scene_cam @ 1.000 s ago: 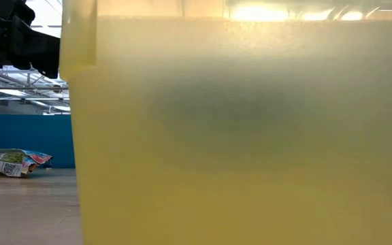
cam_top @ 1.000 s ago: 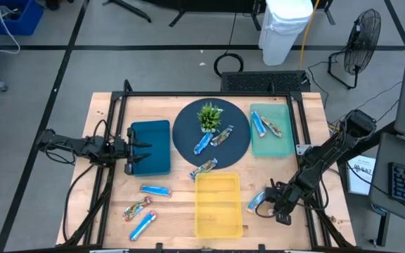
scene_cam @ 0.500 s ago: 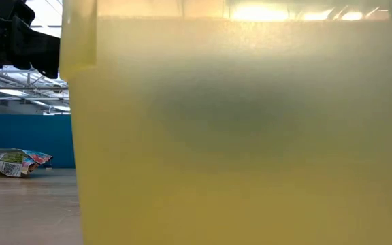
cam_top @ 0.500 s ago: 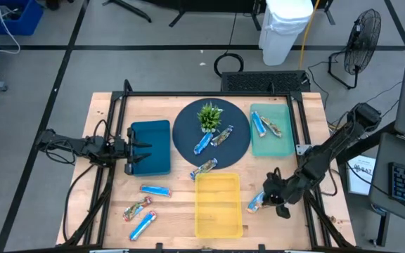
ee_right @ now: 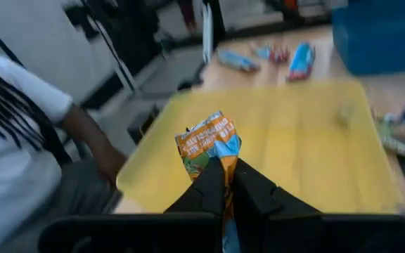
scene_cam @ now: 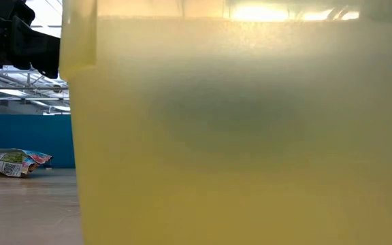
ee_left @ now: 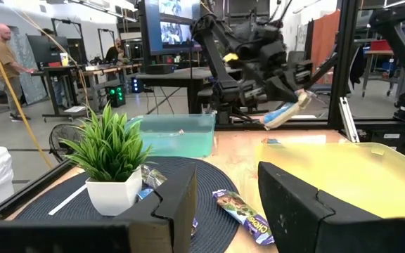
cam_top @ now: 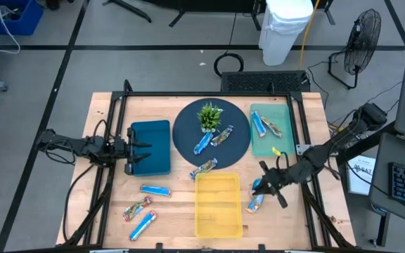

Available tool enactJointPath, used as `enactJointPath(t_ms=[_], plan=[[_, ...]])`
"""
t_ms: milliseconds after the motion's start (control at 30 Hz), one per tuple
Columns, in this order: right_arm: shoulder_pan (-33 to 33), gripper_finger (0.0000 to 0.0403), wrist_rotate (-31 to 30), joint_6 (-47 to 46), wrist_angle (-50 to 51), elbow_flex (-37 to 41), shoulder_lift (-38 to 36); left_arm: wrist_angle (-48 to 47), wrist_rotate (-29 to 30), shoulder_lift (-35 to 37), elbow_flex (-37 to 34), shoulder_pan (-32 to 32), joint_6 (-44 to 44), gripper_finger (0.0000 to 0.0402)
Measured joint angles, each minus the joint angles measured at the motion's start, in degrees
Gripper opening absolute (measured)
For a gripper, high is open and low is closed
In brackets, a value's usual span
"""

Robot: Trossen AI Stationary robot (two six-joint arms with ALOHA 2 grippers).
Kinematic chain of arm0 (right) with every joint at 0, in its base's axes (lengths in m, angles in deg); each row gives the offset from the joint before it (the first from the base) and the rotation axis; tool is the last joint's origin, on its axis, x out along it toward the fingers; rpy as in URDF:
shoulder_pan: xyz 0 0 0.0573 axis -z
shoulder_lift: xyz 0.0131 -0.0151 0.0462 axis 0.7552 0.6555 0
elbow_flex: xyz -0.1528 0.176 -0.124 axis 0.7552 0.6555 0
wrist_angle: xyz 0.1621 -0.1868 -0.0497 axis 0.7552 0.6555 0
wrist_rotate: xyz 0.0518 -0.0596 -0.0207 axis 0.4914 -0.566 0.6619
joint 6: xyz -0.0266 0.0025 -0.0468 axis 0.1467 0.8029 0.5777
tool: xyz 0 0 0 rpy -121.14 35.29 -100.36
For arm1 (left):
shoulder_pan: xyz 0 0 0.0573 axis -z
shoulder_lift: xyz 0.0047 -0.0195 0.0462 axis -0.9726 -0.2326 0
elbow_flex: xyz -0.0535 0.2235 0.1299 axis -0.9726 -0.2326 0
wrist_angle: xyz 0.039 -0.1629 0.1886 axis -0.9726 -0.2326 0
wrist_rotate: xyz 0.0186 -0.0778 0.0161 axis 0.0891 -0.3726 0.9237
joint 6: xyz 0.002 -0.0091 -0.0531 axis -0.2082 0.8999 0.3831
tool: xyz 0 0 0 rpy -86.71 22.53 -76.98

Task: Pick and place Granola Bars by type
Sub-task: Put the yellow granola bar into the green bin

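My right gripper [cam_top: 261, 191] is just past the right rim of the yellow tray [cam_top: 219, 223], shut on a granola bar [cam_top: 256, 204] in a blue and orange wrapper. The left wrist view shows this bar [ee_left: 284, 114] up in the air. My left gripper [cam_top: 133, 156] waits open at the left edge of the dark blue tray [cam_top: 153, 144]. Two bars lie in the teal tray [cam_top: 282, 149]. Two more lie on the round dark mat [cam_top: 188, 133] beside the plant [cam_top: 209, 115]. Loose bars rest flat on the table: one [cam_top: 205, 167] and three others [cam_top: 155, 190]. My right gripper pinches the granola bar between its two fingers [ee_right: 213, 184], near one end of the wrapper. The wrapper's free end [ee_right: 209, 144] sticks out past the fingertips. The bar is lifted clear of the table and tilted, seen from the side in the left wrist view.
The yellow tray's wall [scene_cam: 250, 136] fills the low view, with one bar [scene_cam: 9, 162] on the table beside it. A black frame [cam_top: 209, 93] runs around the table. A person in a white shirt [ee_right: 20, 140] is beyond the near edge.
My right gripper has moved from the near right corner toward the far edge and a little left, closing on the yellow tray's right rim, and its wrist has swung round. The left arm has kept still.
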Motion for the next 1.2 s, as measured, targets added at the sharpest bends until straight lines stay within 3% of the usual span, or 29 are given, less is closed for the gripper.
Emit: enactJointPath(t_ms=[133, 267, 567, 800, 1067, 1200], plan=[[7.50, 0.0006, 8.43, 4.25, -10.95, 4.09, -0.73, 0.00, 0.00, 0.02, -0.01, 0.00, 0.02, 0.0159], [15.72, 0.0006, 14.14, 8.81, -13.01, 4.50, -2.19, 0.00, 0.00, 0.00, 0.00, 0.02, 0.02, 0.0159], [34.72, 0.0006, 14.38, 15.84, -16.02, 2.43, -7.64, 0.02, 0.00, 0.00, 0.00, 0.00, 0.00, 0.0159], [45.59, 0.0006, 1.20, 16.34, -8.78, -2.52, -13.50, 0.01, 0.00, 0.01, 0.00, 0.00, 0.00, 0.0159], [50.45, 0.0006, -30.93, 23.65, 17.05, -13.26, -15.38, 0.02, 0.00, 0.00, -0.01, 0.01, 0.00, 0.0159], [50.41, 0.0006, -33.27, 18.46, 30.43, -17.90, -13.58, 0.02, 0.00, 0.00, 0.00, 0.00, 0.00, 0.0159]])
